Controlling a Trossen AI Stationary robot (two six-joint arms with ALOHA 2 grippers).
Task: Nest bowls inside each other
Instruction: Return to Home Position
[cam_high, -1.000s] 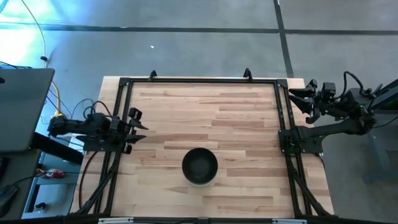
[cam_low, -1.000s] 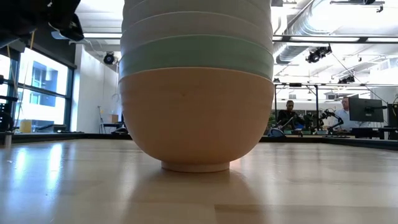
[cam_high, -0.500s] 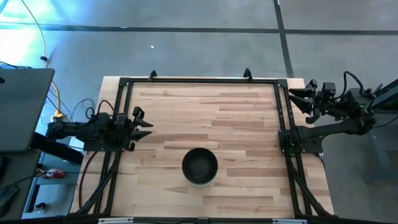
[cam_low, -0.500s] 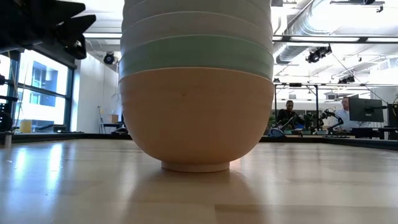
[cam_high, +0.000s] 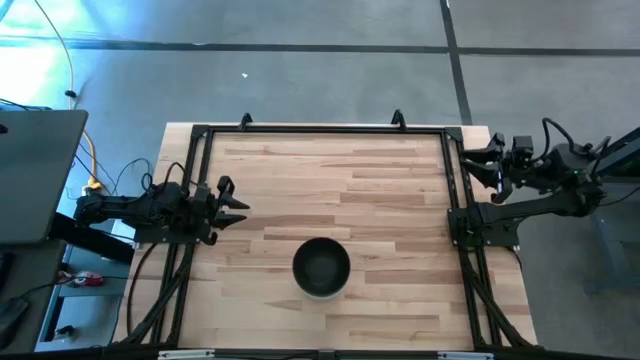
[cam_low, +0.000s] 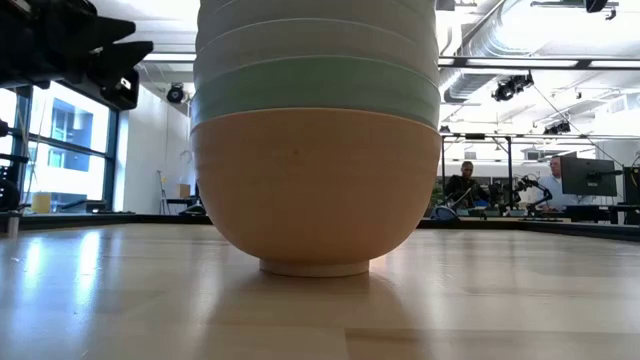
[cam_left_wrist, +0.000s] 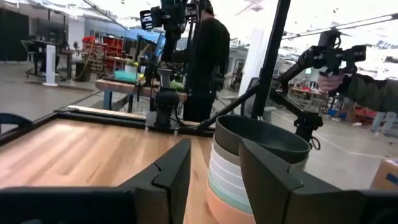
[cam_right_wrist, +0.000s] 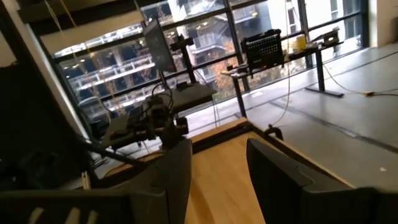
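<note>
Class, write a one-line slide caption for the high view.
Black bowl tops the nested stack on the wooden table; left arm and right arm sit at opposite edges, jaws open.

We see a light wood plank table with a black frame running along its far edge and both sides. One stack of bowls stands on it, toward the near edge and about midway between the sides. Only the peach-orange bowl at the bottom touches the wood, upright on its foot ring, with the others nested inside it.
</note>
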